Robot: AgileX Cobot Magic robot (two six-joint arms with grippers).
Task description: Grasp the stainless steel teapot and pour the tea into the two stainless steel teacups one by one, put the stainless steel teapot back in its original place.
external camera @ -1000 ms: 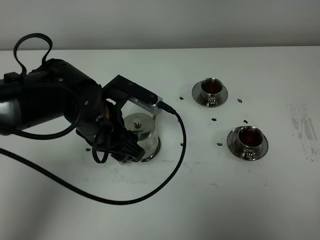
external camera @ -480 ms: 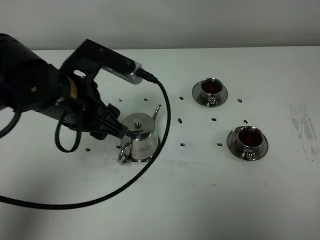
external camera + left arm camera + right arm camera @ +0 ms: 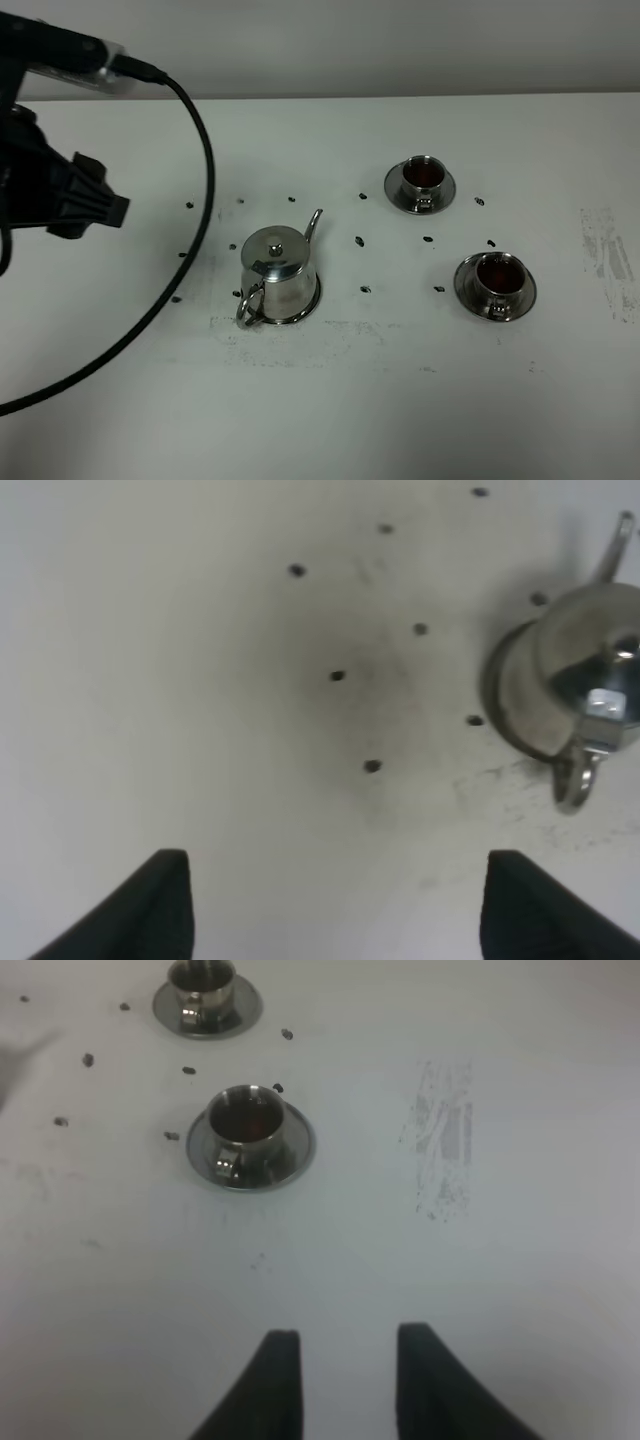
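Now the teapot (image 3: 565,680) stands well apart from the left claw (image 3: 335,910) (spread wide, empty).

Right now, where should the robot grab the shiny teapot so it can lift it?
Probably by the loop handle of the teapot. The pot stands upright on its round coaster plate, the handle sticking out toward the camera and the thin spout pointing away. Coming from the handle side, one of the fingers could slip through the ring, clear of the knobbed lid.
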